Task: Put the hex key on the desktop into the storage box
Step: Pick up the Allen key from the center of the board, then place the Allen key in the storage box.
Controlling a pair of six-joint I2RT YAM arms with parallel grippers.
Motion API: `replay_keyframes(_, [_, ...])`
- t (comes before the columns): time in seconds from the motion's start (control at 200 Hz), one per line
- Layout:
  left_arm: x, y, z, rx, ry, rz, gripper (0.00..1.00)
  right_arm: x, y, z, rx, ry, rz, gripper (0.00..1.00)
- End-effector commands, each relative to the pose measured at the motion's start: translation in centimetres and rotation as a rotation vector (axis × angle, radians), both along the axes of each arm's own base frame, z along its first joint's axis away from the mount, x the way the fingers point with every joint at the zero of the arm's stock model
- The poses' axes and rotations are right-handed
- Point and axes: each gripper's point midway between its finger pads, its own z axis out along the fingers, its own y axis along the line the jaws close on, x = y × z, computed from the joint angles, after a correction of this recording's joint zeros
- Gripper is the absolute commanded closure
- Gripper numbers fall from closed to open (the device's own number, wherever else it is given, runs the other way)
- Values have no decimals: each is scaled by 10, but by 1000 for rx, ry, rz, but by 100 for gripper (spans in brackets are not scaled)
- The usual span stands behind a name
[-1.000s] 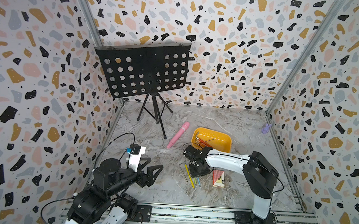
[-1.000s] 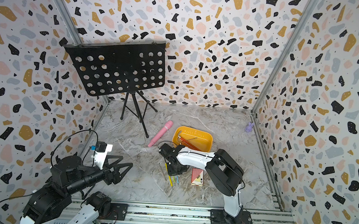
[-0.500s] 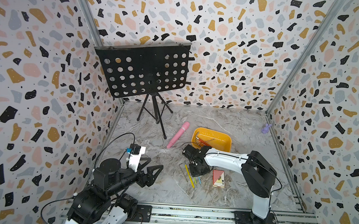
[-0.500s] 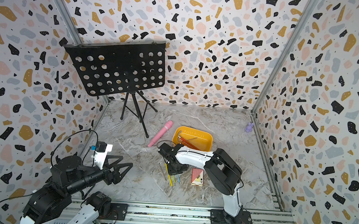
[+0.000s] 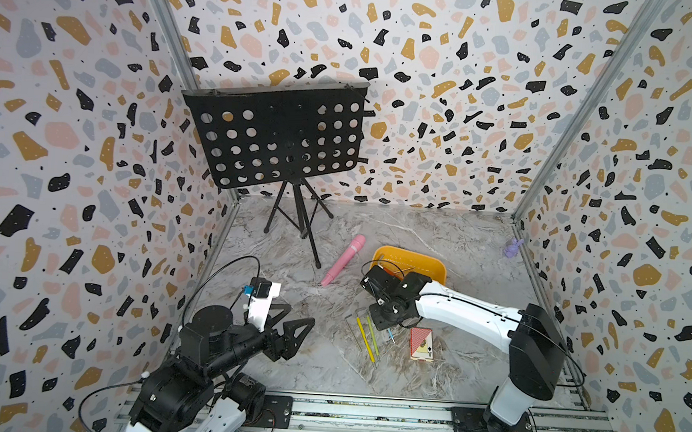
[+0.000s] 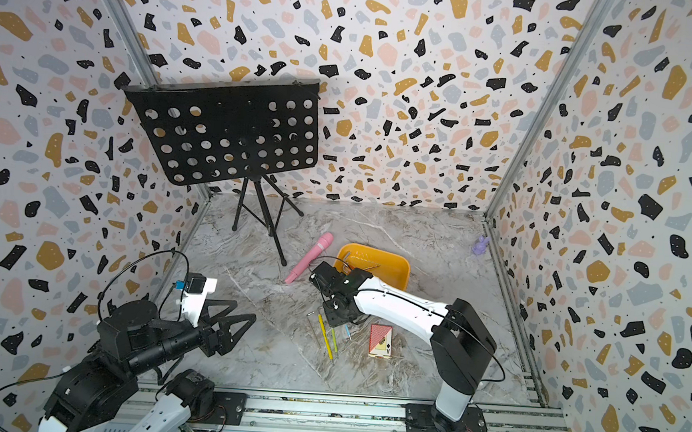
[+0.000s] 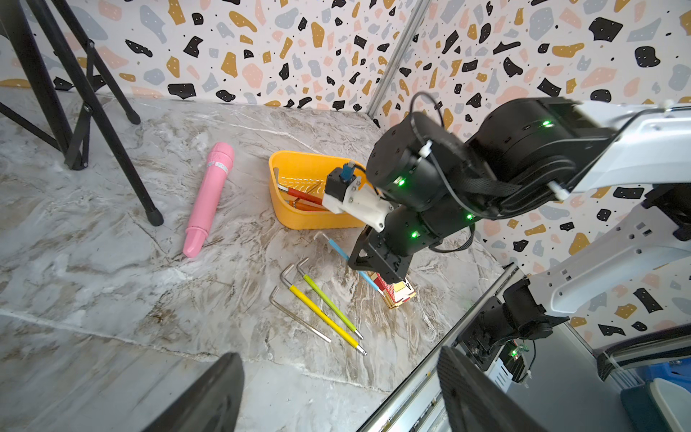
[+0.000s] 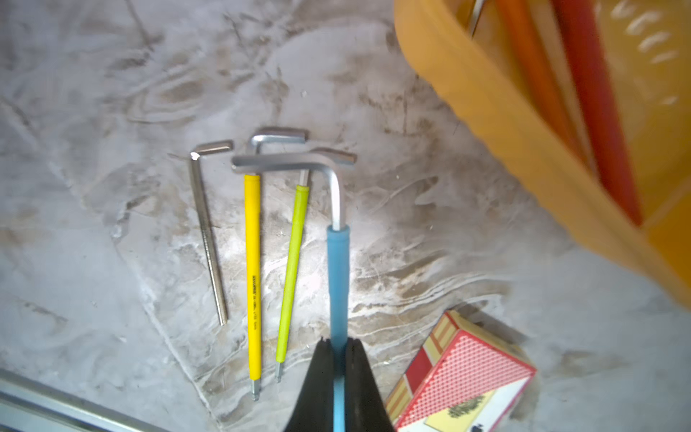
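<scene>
My right gripper (image 8: 338, 342) is shut on the blue-sleeved hex key (image 8: 338, 269), also seen in the left wrist view (image 7: 338, 250). The key's bent steel end overlaps the other keys in the right wrist view. The gripper (image 5: 386, 324) hangs over the desktop (image 5: 429, 377), just in front of the yellow storage box (image 5: 432, 265). Three more hex keys lie side by side on the marble: a yellow-sleeved one (image 8: 252, 269), a green-sleeved one (image 8: 293, 269) and a bare steel one (image 8: 209, 239). Red and orange keys (image 8: 590, 93) lie inside the box. My left gripper (image 5: 297, 316) stands open and empty at the near left.
A red playing-card box (image 5: 422, 343) lies right beside the right gripper. A pink cylinder (image 5: 343, 258) lies left of the storage box. A black music stand (image 5: 279, 137) fills the back left, and a small purple figure (image 5: 513, 247) sits by the right wall.
The right arm has clearly moved with the blue hex key still in its grip. The left arm has not moved.
</scene>
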Motion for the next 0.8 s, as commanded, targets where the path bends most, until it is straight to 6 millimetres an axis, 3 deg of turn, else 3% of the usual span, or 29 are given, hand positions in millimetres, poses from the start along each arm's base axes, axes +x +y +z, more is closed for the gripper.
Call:
replay_keyframes(0.0, [4,0,5,-12,-30,9,15,28,-15,47,-3,-130,142,100])
replay_keyframes(0.16, [3,0,6,-15,-36,8,14,75,-44,73,33,-194,224,100])
replay_keyframes(0.295, [3,0,6,-16,-37,7,15,106,-56,77,83,-219,326,100])
replay_keyframes(0.471, [3,0,6,-16,-35,6,15,146,-77,52,4,-168,352,100])
replay_keyframes(0.681, [3,0,7,-16,-37,8,15,157,-84,1,-104,-10,423,100])
replay_keyframes(0.796, [4,0,6,-14,-35,10,15,163,-89,-16,-152,28,412,100])
